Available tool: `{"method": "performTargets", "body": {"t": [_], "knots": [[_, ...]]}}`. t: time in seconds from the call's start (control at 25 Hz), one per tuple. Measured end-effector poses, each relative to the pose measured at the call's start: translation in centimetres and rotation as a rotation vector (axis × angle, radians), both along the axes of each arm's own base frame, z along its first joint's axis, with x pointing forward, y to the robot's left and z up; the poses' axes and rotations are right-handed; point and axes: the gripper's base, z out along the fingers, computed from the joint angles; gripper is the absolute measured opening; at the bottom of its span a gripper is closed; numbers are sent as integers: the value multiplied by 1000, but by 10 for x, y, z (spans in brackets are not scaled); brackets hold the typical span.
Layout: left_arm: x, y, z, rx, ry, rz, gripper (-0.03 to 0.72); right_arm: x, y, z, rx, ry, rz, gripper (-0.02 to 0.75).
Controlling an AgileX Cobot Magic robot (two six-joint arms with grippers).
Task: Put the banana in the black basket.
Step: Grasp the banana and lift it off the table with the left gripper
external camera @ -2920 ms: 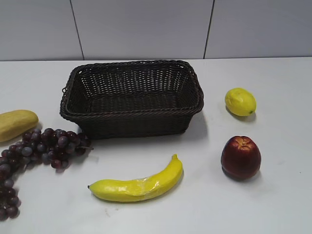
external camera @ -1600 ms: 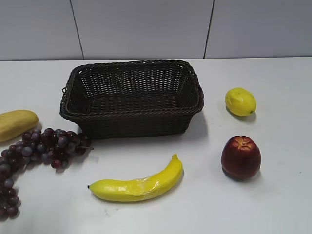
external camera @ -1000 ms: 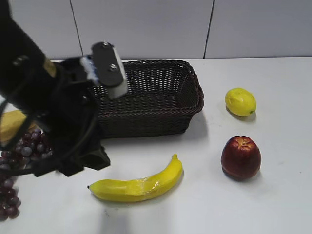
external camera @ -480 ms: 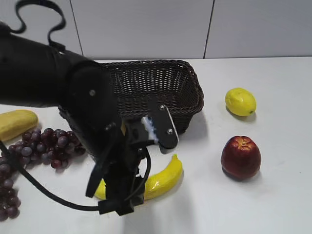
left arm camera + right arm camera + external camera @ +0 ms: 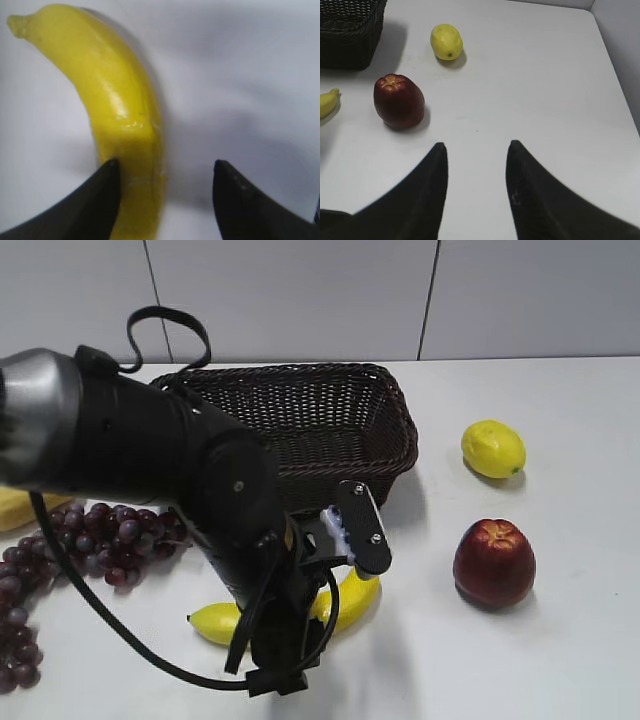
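The banana (image 5: 355,597) lies on the white table in front of the black basket (image 5: 330,375). My left arm (image 5: 240,510) hangs over its middle, so only its two ends show. In the left wrist view my left gripper (image 5: 165,167) is open and straddles the banana (image 5: 120,100), which lies close against the left finger with a gap to the right finger. My right gripper (image 5: 476,145) is open and empty above bare table. The banana's tip (image 5: 326,102) and a basket corner (image 5: 350,45) show at the left of that view.
A lemon (image 5: 493,448) and a dark red apple (image 5: 494,562) lie to the right of the basket; both also show in the right wrist view, lemon (image 5: 446,42) and apple (image 5: 399,101). Purple grapes (image 5: 80,540) and a pale yellow squash (image 5: 12,508) lie at the left.
My left arm has come in from the left and moved down over the banana, its open jaws now on either side of it. The banana has moved slightly to the right.
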Motion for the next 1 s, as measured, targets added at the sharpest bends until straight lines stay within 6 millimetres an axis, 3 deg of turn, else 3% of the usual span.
{"method": "performTargets", "body": {"t": [0.36,0.76,1.0], "knots": [[2,-3,0,-5,-3,0,578,0,0,0,0,0,0,301],[12,-11,20,-16,-48,-10,575,0,0,0,0,0,0,301],[14,-13,2,23,-32,-18,575,0,0,0,0,0,0,301]]}}
